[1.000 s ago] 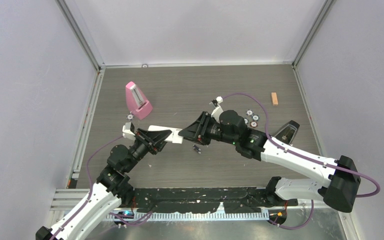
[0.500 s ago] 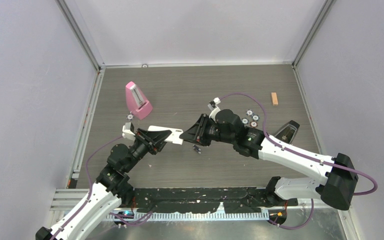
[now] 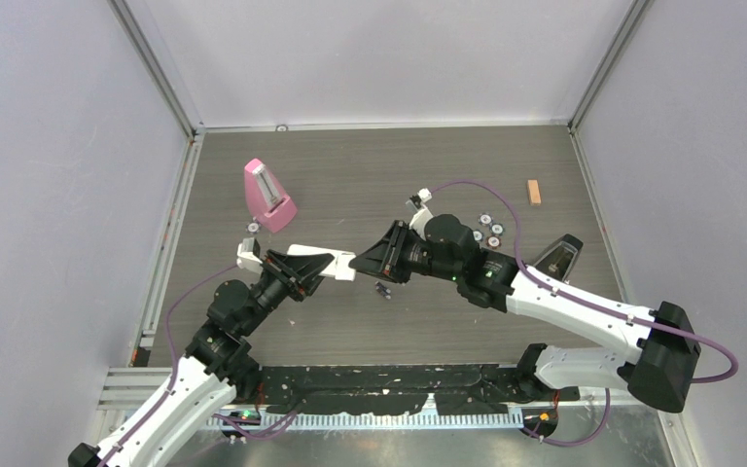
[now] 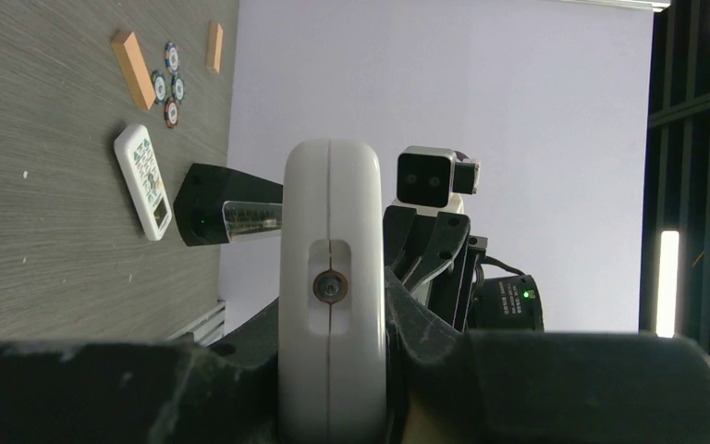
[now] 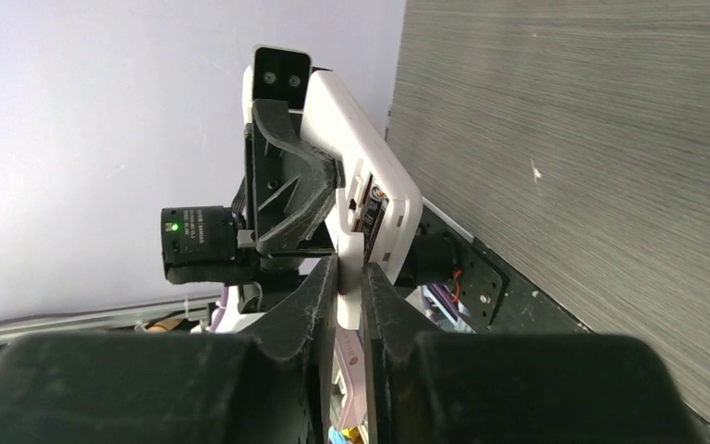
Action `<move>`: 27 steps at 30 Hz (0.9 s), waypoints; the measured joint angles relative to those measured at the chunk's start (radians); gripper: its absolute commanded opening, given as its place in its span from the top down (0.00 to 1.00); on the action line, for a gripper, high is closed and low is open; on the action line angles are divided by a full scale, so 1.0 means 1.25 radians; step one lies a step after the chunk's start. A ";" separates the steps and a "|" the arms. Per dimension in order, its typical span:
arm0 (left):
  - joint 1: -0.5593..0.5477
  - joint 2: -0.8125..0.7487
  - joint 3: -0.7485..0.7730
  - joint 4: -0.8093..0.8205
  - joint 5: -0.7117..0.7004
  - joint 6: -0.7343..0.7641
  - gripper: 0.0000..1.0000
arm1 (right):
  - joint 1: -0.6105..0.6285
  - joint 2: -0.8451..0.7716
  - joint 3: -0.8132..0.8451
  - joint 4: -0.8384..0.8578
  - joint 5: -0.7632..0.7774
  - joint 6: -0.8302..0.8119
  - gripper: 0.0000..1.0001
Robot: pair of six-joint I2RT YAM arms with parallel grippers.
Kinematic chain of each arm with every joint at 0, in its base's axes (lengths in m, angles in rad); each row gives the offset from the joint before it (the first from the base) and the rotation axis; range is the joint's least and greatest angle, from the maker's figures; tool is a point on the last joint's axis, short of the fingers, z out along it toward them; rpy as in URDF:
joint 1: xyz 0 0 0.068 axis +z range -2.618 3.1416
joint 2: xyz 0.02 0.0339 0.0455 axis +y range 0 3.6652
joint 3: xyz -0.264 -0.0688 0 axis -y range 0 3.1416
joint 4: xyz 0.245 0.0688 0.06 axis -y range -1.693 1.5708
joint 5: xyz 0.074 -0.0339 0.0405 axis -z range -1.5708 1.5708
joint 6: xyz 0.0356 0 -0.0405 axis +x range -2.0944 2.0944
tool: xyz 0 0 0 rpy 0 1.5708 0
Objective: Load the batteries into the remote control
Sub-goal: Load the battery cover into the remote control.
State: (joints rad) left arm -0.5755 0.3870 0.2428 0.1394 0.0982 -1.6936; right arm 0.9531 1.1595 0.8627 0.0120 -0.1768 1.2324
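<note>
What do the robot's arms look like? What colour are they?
The left arm and right arm are white tubes with chunky black joints. A purple cable loops along each. The left gripper and right gripper are black wedges, and a tiny green light glows on a black wrist joint.

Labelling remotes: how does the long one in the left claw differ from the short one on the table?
The long slim white remote is clamped in the left claw; the short wide white remote lies flat on the grey table. The long one's battery bay is open; the short one shows buttons. Both are white.
</note>
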 measured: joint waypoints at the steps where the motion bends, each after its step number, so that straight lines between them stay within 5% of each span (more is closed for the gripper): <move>1: 0.000 -0.001 0.003 -0.001 0.000 0.001 1.00 | 0.000 -0.005 -0.009 0.018 -0.001 0.000 0.95; 14: 0.000 -0.011 0.006 -0.002 0.000 0.002 1.00 | 0.001 -0.041 -0.108 0.240 0.030 0.052 0.95; 27: 0.000 -0.012 0.006 0.008 0.001 0.003 1.00 | 0.001 -0.041 -0.119 0.229 0.044 0.089 0.95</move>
State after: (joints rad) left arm -0.5755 0.3725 0.2501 0.1493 0.0994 -1.6901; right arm 0.9546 1.1084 0.7143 0.2977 -0.1215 1.3430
